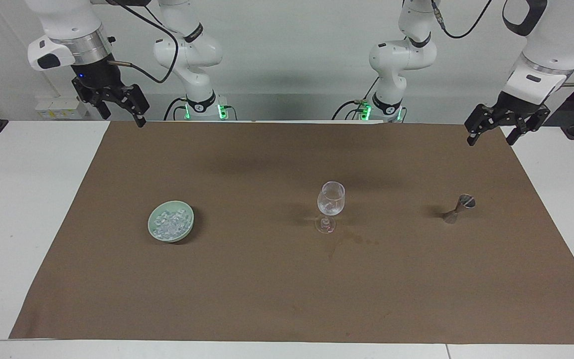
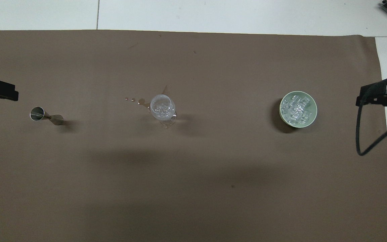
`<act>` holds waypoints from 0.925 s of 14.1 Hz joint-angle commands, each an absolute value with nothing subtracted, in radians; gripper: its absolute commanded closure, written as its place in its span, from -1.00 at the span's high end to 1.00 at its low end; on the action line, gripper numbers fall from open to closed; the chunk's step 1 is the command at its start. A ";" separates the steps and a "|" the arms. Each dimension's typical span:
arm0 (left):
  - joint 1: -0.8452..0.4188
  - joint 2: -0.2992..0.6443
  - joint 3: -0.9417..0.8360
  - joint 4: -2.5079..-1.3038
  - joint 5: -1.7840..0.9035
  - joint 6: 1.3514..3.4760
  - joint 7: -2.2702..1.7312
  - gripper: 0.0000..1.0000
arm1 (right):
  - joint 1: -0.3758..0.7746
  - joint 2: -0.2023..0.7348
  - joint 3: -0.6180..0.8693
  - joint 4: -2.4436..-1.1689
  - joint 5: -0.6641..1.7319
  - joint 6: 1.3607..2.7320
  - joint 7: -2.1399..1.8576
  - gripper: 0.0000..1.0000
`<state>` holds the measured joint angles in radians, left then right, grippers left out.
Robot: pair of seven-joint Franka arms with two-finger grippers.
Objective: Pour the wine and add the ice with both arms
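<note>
Jigger [image 1: 459, 208], glass [image 1: 330, 206], ice [image 1: 170, 224] bowl [image 1: 154, 233], well apart

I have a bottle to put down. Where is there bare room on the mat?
The mat is bare between bowl and glass, between glass and jigger, and along the whole strip farthest from the robots. Avoid the wet spots beside the glass.

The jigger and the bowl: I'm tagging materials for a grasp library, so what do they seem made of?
The jigger looks like brushed metal: grey sheen, bright reflective rim seen from overhead. The bowl looks like glazed ceramic, possibly plastic: opaque pale green, smooth, soft gloss.
</note>
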<state>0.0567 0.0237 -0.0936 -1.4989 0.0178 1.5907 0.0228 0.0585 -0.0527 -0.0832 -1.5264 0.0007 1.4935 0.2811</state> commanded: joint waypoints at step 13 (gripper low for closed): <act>0.054 0.020 -0.087 -1.503 0.014 1.586 0.035 1.00 | 0.061 -0.087 -0.120 -1.580 0.031 1.520 0.104 1.00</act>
<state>0.0567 0.0238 -0.0935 -1.4990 0.0178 1.5905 0.0228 0.0631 -0.0729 -0.1186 -1.5581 0.0030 1.5065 0.1269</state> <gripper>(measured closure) 0.000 0.000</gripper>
